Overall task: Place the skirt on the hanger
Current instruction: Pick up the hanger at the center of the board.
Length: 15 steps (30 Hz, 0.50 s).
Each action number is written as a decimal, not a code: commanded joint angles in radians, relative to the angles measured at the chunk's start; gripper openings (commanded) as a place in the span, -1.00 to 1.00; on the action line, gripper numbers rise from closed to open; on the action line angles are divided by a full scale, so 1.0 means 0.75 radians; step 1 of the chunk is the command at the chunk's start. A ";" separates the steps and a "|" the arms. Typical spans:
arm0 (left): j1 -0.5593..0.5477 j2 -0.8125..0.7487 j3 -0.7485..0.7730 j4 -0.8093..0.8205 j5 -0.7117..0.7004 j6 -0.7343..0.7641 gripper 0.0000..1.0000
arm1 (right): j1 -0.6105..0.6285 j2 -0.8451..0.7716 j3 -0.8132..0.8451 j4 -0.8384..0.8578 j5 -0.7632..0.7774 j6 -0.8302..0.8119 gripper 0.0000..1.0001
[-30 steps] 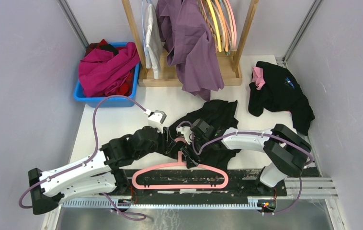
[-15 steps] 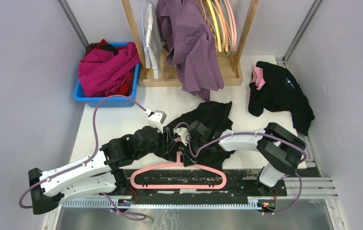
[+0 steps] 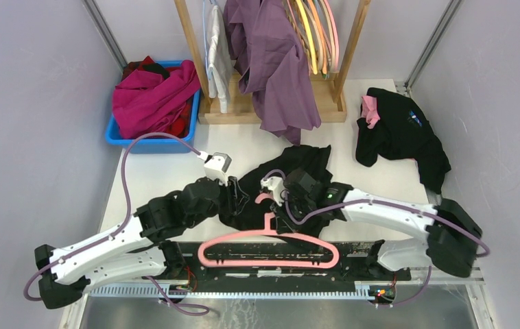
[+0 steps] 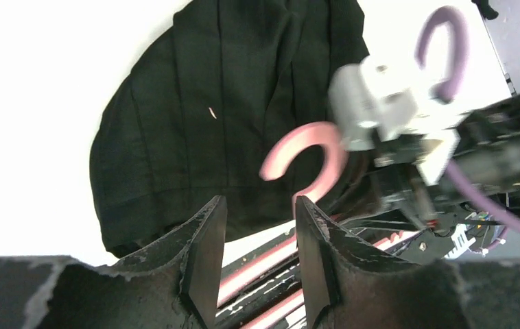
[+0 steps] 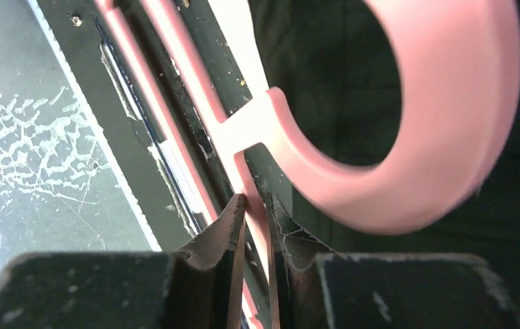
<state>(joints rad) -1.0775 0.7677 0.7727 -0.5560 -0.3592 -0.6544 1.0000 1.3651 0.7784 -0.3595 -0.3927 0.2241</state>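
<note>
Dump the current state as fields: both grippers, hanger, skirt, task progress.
left gripper: open, empty, over the near edge of the black fabric skirt
right gripper: shut on the shoulder bar of the pink plastic hanger
hanger: hook over the skirt, body toward the arm bases
skirt: crumpled on the white table
progress: skirt not on hanger yet
</note>
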 commanded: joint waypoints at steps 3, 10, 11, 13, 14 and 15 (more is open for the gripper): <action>0.003 0.013 0.045 -0.059 -0.078 0.036 0.07 | -0.024 -0.267 0.139 -0.366 0.214 -0.017 -0.97; 0.002 0.070 0.001 -0.055 -0.077 0.019 0.35 | -0.112 -0.554 0.238 -0.657 0.461 0.061 -0.98; 0.003 0.074 -0.002 -0.051 -0.076 0.019 0.38 | -0.123 -0.572 0.254 -0.701 0.493 0.058 -0.98; 0.002 0.086 -0.010 -0.037 -0.065 0.026 0.43 | -0.139 -0.604 0.275 -0.735 0.522 0.072 -0.98; 0.003 0.092 -0.013 -0.031 -0.060 0.032 0.44 | -0.141 -0.616 0.290 -0.752 0.508 0.077 -0.98; 0.002 0.102 -0.015 -0.032 -0.058 0.036 0.46 | -0.141 -0.626 0.310 -0.773 0.530 0.089 -0.98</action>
<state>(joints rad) -1.0775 0.8291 0.7666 -0.6064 -0.3904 -0.6495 0.9054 0.9260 0.9394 -0.8474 -0.0910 0.2546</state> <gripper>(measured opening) 0.714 0.126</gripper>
